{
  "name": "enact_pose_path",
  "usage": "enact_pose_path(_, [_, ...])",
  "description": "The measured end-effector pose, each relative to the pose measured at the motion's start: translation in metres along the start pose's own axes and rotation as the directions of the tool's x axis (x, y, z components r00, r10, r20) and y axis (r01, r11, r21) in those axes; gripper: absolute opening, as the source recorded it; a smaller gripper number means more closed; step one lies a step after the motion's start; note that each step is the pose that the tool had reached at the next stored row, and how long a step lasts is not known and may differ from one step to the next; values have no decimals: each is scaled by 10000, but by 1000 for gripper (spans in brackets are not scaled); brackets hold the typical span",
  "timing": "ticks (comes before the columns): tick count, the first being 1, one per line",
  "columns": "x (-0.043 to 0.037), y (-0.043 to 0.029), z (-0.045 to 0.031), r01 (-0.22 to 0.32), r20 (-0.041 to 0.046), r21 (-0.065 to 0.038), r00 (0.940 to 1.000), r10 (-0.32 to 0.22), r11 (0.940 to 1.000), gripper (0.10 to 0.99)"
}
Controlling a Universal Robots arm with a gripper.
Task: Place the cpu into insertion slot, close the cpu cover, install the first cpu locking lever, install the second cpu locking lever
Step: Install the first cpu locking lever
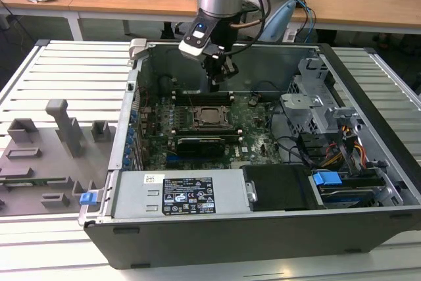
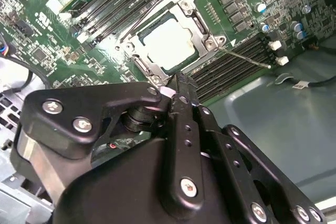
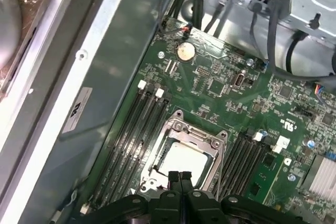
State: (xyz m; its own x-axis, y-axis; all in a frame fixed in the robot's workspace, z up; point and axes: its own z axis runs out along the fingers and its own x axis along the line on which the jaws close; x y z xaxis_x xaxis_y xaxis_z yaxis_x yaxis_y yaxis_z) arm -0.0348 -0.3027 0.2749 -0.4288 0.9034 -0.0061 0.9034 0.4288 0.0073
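Note:
The cpu (image 2: 170,45) lies flat in the insertion slot (image 2: 148,31) on the green motherboard (image 1: 253,129), its silvery top showing. The cpu cover (image 2: 197,22), a silvery frame, is down around it. A thin metal locking lever (image 2: 245,57) runs from the socket corner out over the memory slots. My gripper (image 3: 180,174) hovers just above the socket's edge with its black fingers pressed together and nothing between them. In the exterior view the gripper (image 1: 215,85) hangs inside the open case, above the far side of the socket (image 1: 210,116).
Long black memory slots (image 3: 134,129) flank the socket on both sides. The case walls (image 1: 131,110), a drive cage (image 1: 316,106) with cables and the power supply (image 1: 184,192) surround the board. A grey fixture plate (image 1: 46,156) lies at the exterior view's left.

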Motion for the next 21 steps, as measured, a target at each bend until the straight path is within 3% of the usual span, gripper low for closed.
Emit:
enact_pose_path(4, [0,0,0,522,-3,-3,9986,-522,9986,106])
enact_pose_path(8, [0,0,0,1126,-8,-7,9936,-1126,9936,106])
enact_pose_path(11, [0,0,0,1713,-12,-11,9852,-1713,9852,106])
enact_pose_path(15, [0,0,0,2067,-14,-14,9784,-2067,9784,106])
enact_pose_path(18, [0,0,0,2598,-17,-18,9657,-2598,9657,106])
enact_pose_path(21, [0,0,0,2816,-18,-20,9595,-2816,9595,106])
